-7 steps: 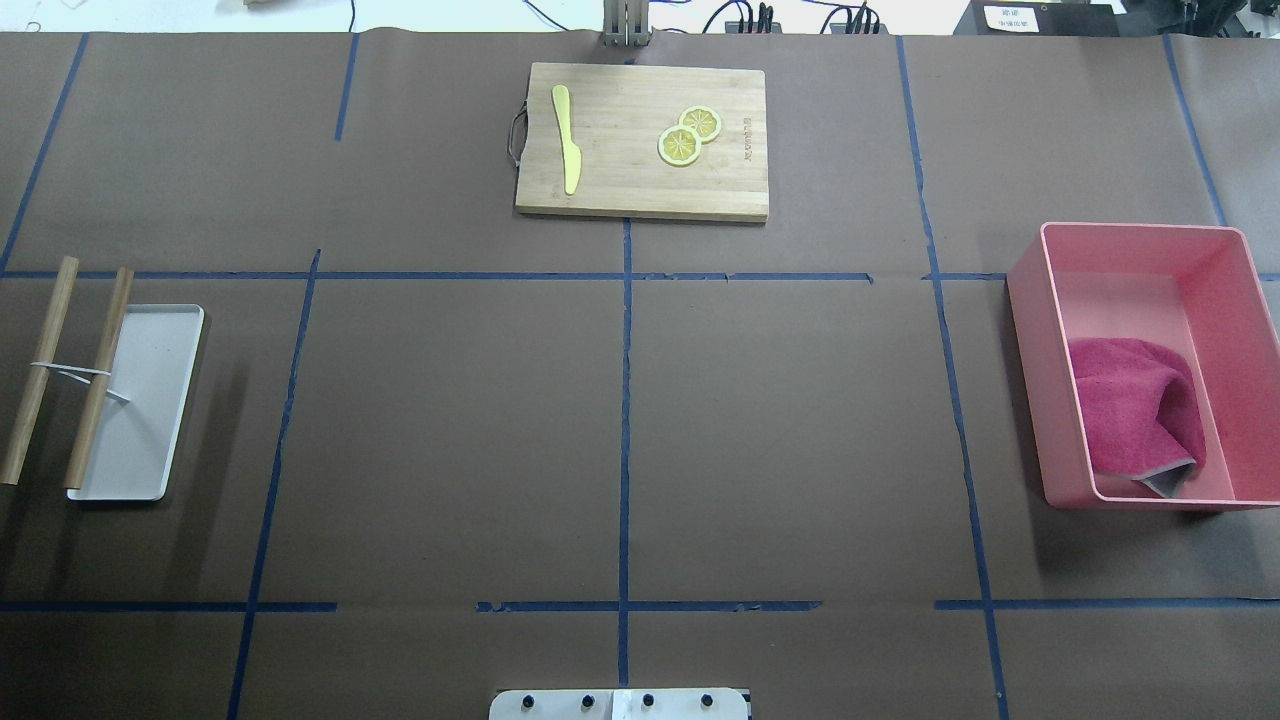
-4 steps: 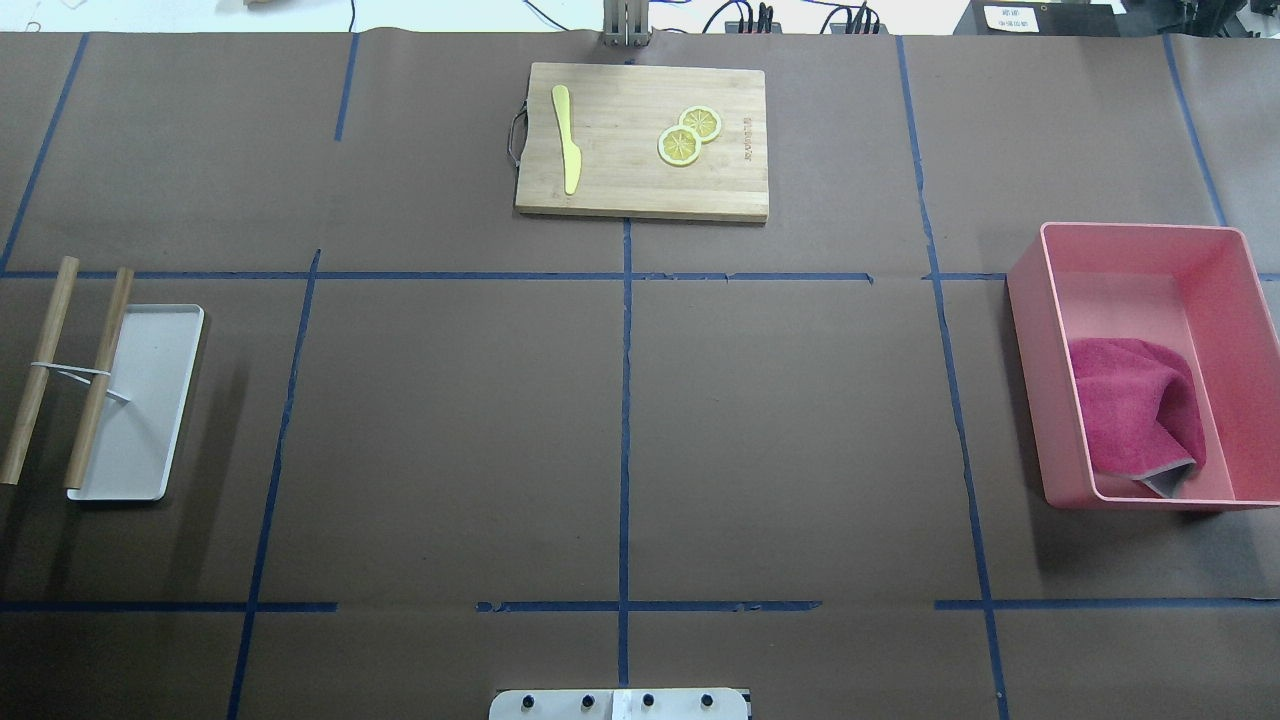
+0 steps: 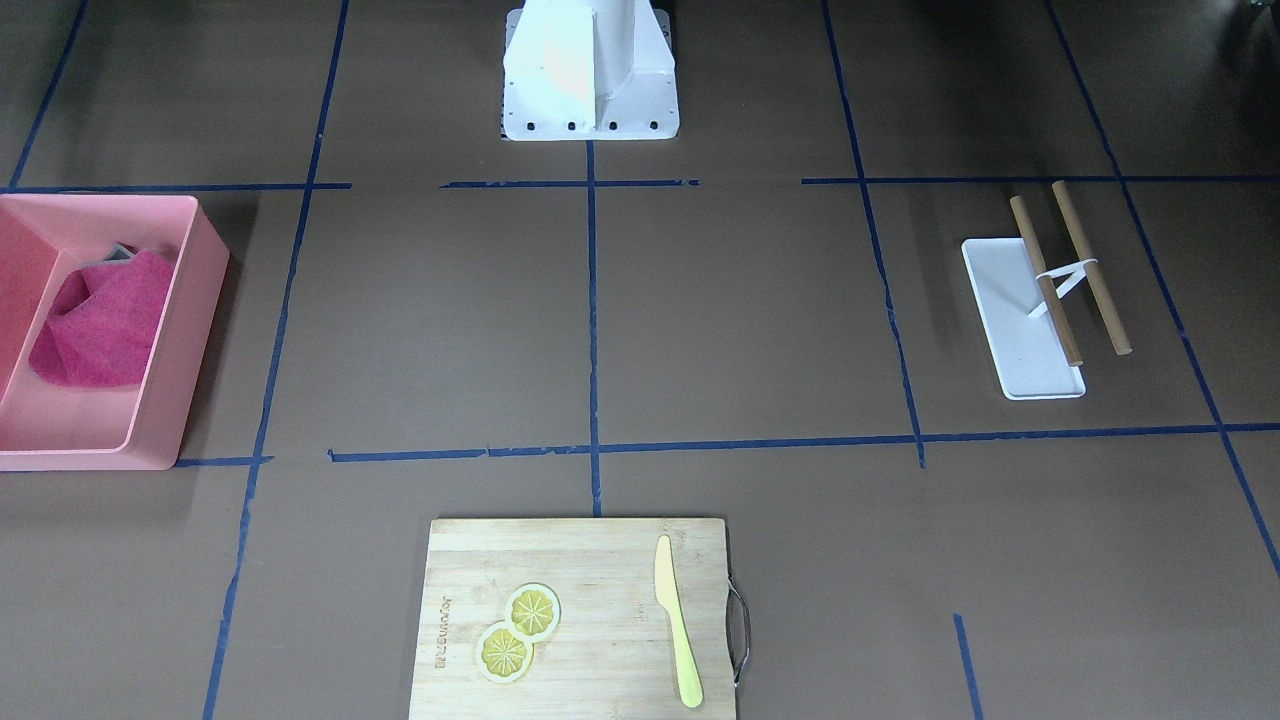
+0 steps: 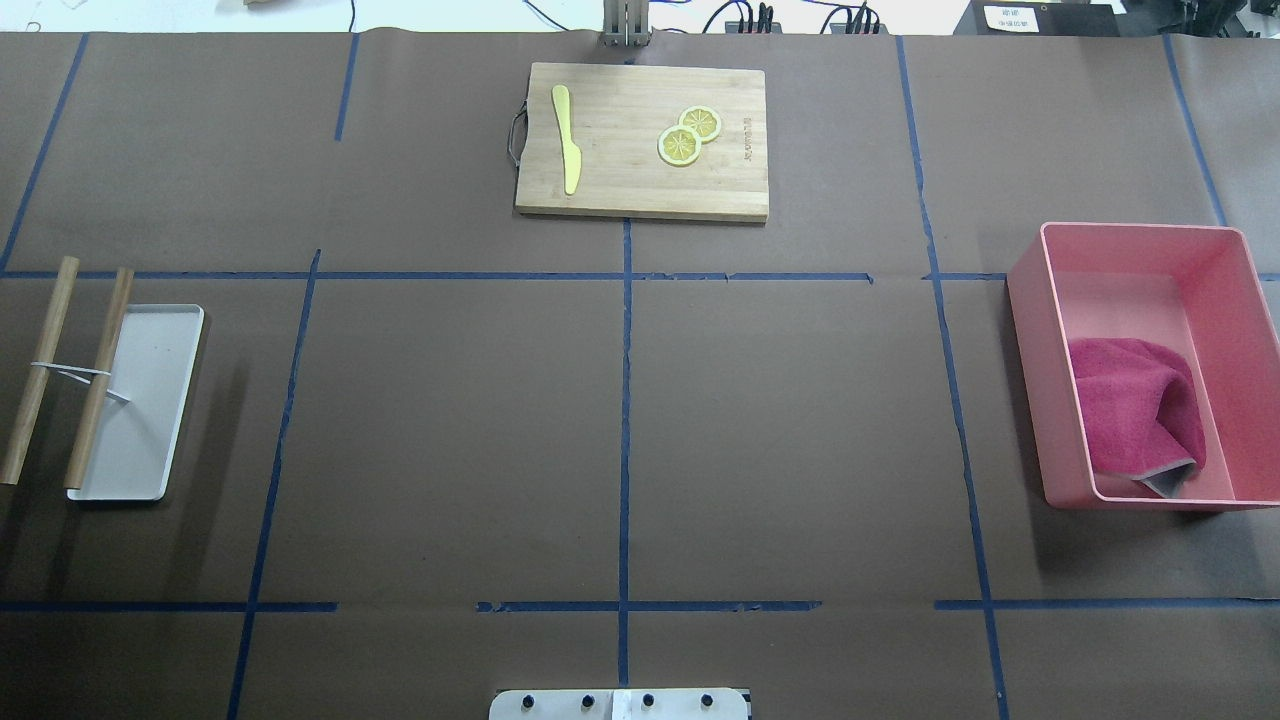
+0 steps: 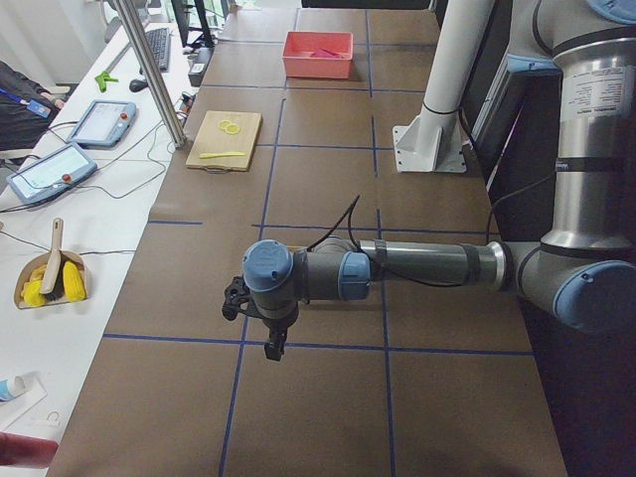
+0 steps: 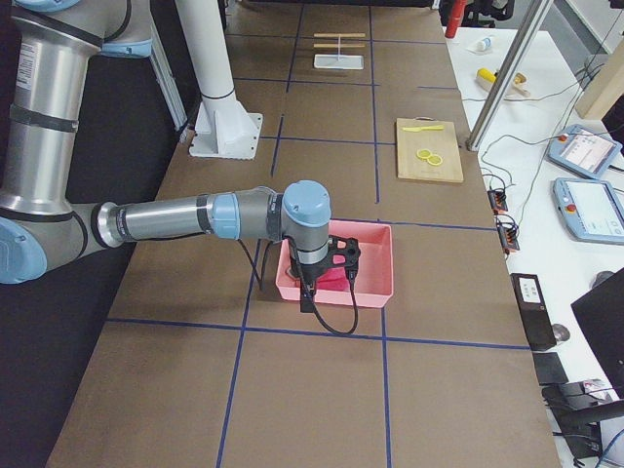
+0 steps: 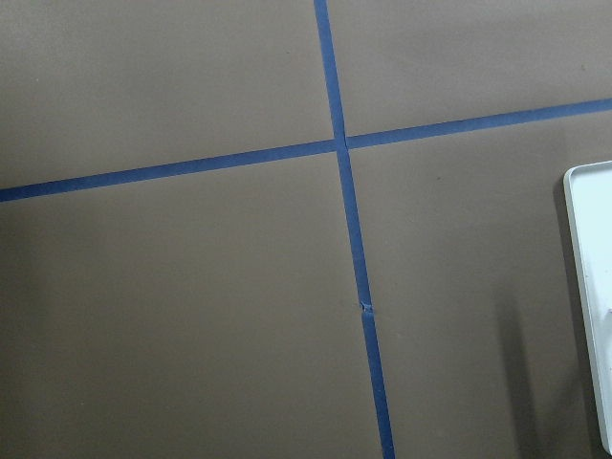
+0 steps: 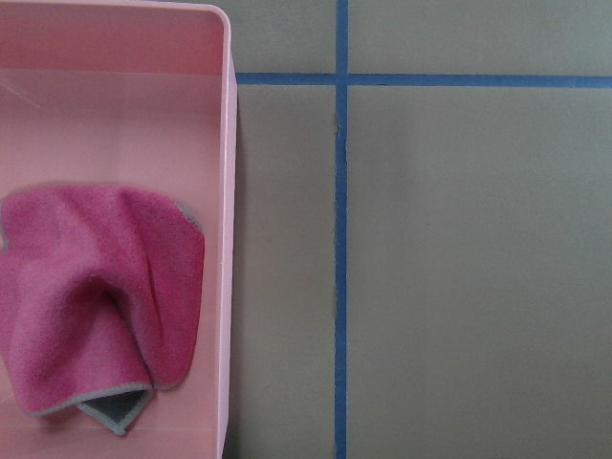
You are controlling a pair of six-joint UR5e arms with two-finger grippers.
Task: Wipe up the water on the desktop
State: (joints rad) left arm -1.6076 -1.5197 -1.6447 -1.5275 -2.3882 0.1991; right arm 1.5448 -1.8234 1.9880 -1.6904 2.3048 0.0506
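1. Jaws first: in the left side view the left jaws hang from the outstretched left arm (image 5: 427, 263), pointing down over a blue tape (image 5: 447, 350) line on the surface (image 5: 328, 417). We cannot tell whether they are spread or pressed together.
2. From the right side, the right jaws hang from the right arm (image 6: 166, 219) over the near end of the pink bin (image 6: 387, 258). Again, we cannot tell how they stand.
3. Facing the robot, we see the surface as matte dark brown, crossed by a thin tape grid. The bin, a white tray (image 3: 1015, 320) and a bamboo cutting board (image 3: 600, 560) sit out at the margins, well apart, with the broad middle cells between them. The board carries two lemon slices (image 3: 532, 608) and a yellow knife (image 3: 676, 620), and has a metal handle. The white robot base (image 3: 590, 90) stands at the far edge.
4. From overhead, the bin is smooth, straight-walled and round-cornered, and its right wall reaches the view's edge. A crumpled magenta cloth (image 4: 1135, 400) lies in the bin's near half. Two brown rods (image 4: 35, 370) are held up above the shallow tray by a white post that rises from it.
5. On the left wrist view we see a tape crossing, with the tray's rounded rim at the right edge.
6. On the right wrist view the cloth looks fuzzy with a grey hem. A tape line runs parallel to the bin's long wall, near it.
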